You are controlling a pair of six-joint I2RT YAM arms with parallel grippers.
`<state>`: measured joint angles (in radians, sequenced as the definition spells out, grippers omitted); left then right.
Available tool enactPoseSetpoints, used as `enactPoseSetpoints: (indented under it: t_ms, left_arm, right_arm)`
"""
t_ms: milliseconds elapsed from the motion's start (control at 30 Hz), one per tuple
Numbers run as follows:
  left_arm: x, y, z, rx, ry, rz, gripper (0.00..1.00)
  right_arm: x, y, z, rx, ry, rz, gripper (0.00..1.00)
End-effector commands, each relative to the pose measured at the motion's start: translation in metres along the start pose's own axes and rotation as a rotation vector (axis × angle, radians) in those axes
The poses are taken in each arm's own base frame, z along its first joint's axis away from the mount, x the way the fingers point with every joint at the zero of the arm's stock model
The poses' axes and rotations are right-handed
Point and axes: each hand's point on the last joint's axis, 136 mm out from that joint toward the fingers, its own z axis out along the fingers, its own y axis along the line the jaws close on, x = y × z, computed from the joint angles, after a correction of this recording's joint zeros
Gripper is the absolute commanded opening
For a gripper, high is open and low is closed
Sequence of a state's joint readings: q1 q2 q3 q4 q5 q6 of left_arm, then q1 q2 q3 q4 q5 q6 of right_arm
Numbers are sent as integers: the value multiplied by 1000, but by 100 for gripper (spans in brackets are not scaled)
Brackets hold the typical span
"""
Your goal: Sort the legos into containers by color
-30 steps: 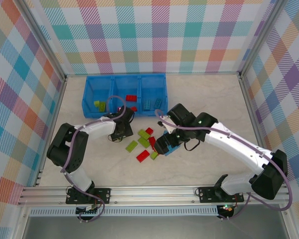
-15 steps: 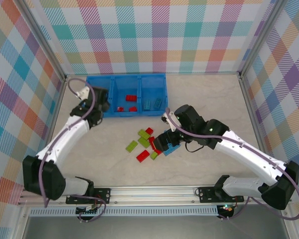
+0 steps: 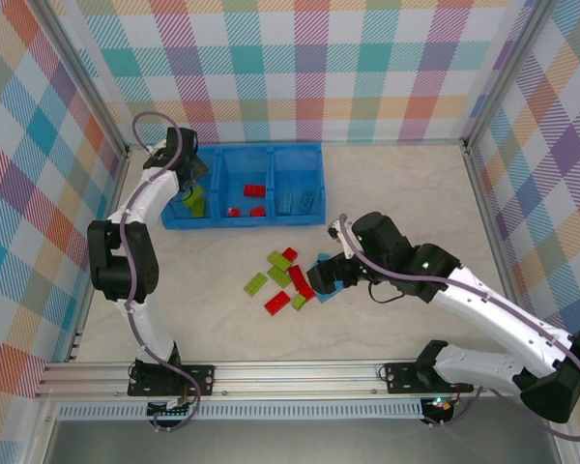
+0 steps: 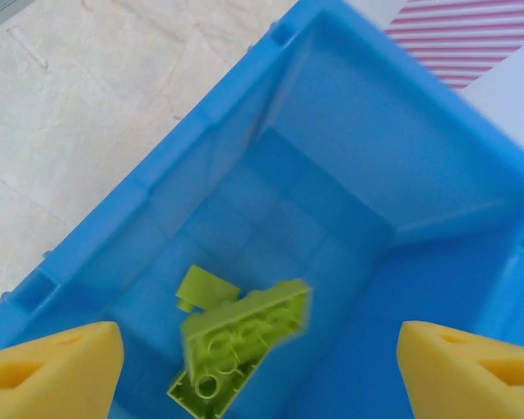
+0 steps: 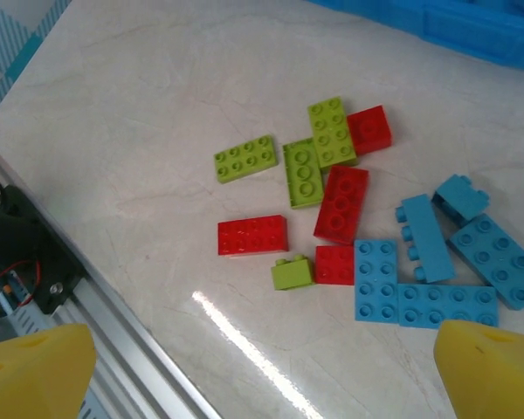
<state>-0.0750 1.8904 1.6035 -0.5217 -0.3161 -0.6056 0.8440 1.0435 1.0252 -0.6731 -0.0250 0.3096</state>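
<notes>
The left gripper (image 4: 260,371) hangs over the left end compartment of the blue tray (image 3: 242,148), its fingers spread wide with nothing between them. Below it, lime bricks (image 4: 244,336) lie inside that compartment, one of them blurred. Red bricks (image 3: 254,190) sit in the tray's middle compartment and light blue bricks (image 3: 309,200) in its right one. The loose legos (image 5: 341,202), in lime, red and blue, lie on the table (image 3: 174,280) in front of the tray. The right gripper (image 5: 262,371) hovers above them, its fingers also spread and holding nothing.

overhead cam; wrist cams close, facing down
</notes>
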Motion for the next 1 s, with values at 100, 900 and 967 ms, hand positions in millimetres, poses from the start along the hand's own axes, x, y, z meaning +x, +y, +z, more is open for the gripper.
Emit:
enactPoseSetpoints:
  t_ms: [100, 900, 967]
  left_arm:
    - [-8, -10, -70, 187, 20, -10, 87]
    - [262, 26, -326, 1311, -224, 1597, 100]
    - [265, 26, -321, 1303, -216, 1602, 100]
  right_arm:
    - [-12, -40, 1, 181, -73, 130, 100]
    - [0, -133, 146, 363, 225, 497, 74]
    - [-3, -137, 154, 391, 223, 515, 67]
